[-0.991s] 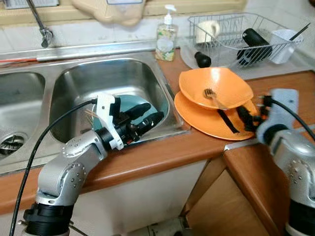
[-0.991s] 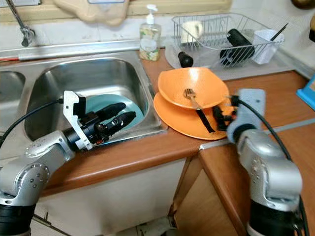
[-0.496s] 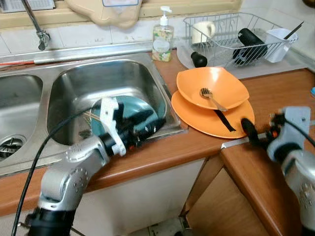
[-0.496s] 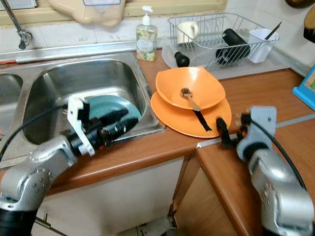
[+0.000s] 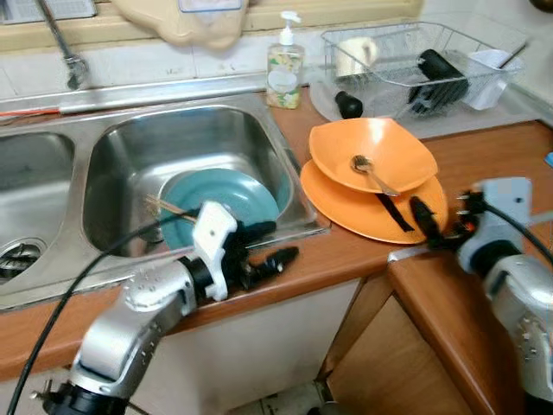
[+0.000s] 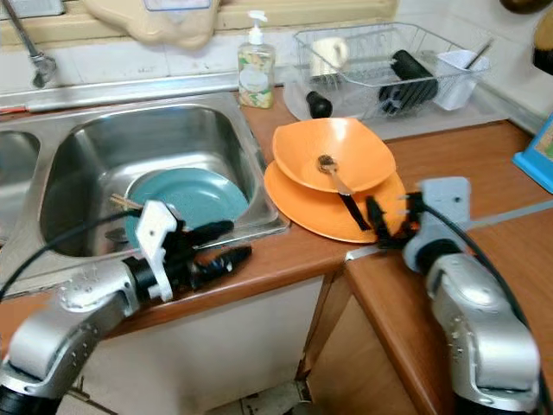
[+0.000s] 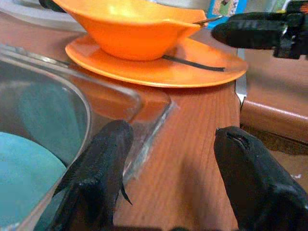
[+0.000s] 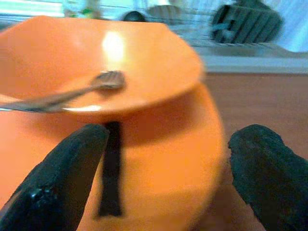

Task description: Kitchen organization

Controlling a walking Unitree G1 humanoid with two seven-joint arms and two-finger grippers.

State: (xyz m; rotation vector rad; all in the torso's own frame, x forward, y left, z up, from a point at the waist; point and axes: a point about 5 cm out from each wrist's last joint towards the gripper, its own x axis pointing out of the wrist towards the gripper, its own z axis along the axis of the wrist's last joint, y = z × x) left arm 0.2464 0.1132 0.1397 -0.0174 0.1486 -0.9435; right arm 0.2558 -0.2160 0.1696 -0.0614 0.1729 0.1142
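A: Where is the left gripper [image 5: 275, 247] being held?

B: It is being held over the wooden surface [image 5: 346, 251], just at the front corner of the right sink basin [image 5: 186, 143]. Its jaws are being kept released, with nothing between them; in the left wrist view one finger [image 7: 98, 168] is seen above the steel rim and the other above the wood.

A: And the dishes?

B: A teal plate [image 5: 220, 197] is being leaned inside that basin, tilted against its front wall, with a thin stick-like utensil [image 5: 164, 207] lying across its left edge. On the surface to the right of the sink, an orange bowl [image 5: 376, 151] is being carried by an orange plate [image 5: 363, 212]. A fork [image 5: 370, 170] is being rested in the bowl, its handle running over the rim, and a separate black strip is lying on the plate.

A: What about the right gripper [image 5: 428, 226]?

B: It is being held just beside the near right edge of the orange plate, pointed toward it. Its jaws are being kept spread apart and empty, as the right wrist view shows.

A: Anything behind?

B: A soap bottle [image 5: 284, 60] is being kept by the sink's back corner, and a wire rack [image 5: 415, 60] with a mug, a dark bottle and a white cup is standing near the wall
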